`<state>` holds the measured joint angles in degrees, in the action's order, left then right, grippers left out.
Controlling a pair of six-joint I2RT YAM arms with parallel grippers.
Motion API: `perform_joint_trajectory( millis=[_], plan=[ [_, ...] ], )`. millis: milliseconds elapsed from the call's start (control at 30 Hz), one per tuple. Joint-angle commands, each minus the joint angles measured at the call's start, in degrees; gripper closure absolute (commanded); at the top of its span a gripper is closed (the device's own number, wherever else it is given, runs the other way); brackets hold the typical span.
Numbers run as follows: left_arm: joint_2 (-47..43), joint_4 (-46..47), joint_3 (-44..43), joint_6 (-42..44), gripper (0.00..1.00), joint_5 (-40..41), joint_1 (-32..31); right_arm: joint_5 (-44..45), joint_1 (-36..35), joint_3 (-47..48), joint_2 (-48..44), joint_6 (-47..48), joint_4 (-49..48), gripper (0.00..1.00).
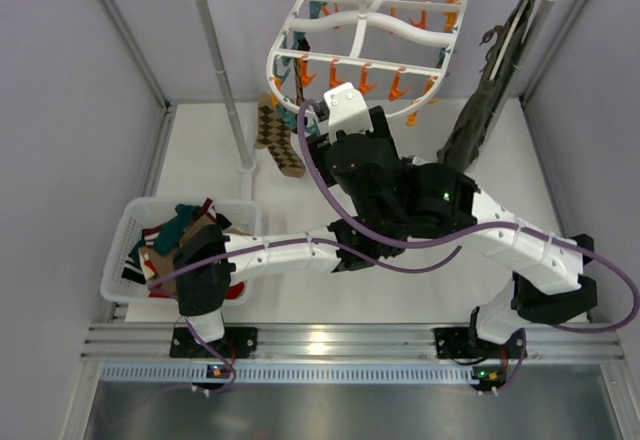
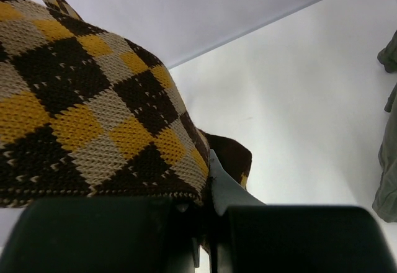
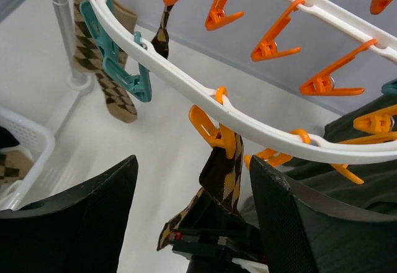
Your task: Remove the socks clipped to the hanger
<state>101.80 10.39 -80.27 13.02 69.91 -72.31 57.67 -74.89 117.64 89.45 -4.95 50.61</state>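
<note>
Several socks (image 3: 224,177) clipped; left gripper (image 2: 209,236) seemingly pinching one.

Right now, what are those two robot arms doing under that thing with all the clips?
They're taking socks off a white drying hanger. The left claw is shut on a brown-and-yellow argyle sock that hangs from an orange clip. The right claw is open just below the hanger, close to that clip. Another argyle sock hangs from the hanger's left side, and several socks already lie in the white basket.
</note>
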Motion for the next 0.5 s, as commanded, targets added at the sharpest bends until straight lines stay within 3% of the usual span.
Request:
perform_joint_trajectory(
  millis=[0, 467],
  plan=[
    [-1.2, 2.6, -1.5, -0.3, 1.00, 0.0, 0.0, 4.1, -0.8, -0.1, 1.1, 1.3, -4.6, 0.31],
    [-3.3, 2.6, 0.2, -1.8, 1.00, -1.1, -0.1, 8.2, 3.2, -0.2, 4.7, 3.1, -6.5, 0.36]
  ],
)
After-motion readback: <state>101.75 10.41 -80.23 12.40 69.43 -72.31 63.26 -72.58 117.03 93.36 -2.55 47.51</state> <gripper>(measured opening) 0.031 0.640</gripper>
